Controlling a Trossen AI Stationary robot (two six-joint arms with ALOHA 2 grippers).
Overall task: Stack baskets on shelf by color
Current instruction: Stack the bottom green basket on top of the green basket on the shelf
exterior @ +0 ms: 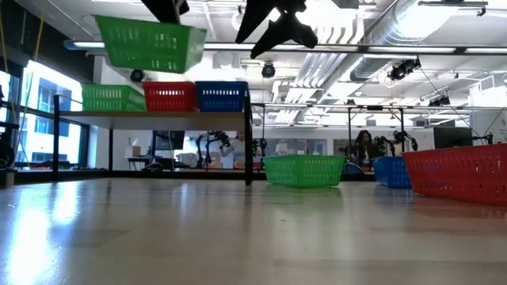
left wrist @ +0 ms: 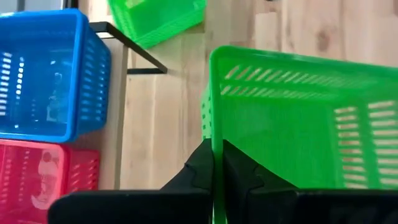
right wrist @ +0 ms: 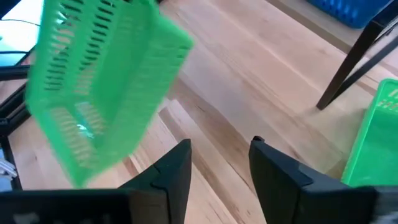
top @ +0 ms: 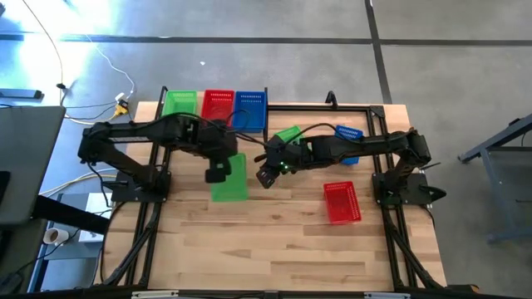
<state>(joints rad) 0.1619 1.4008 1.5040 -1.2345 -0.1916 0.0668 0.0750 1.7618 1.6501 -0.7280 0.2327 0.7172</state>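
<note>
One green basket (top: 229, 178) | wall pinched in left gripper (top: 216, 174) | airborne

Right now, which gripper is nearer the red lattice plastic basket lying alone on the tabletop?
Right. The right gripper, open and empty, hangs left of the red basket; the left gripper, gripping a green basket, is farther left.

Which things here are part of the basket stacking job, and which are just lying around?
Job:
- green basket, held up by the shut left gripper
- right gripper, open, empty
- shelf with green, red and blue baskets
- green basket by the shelf post
- blue basket
- red basket

Lying about:
- cables on the floor
</note>
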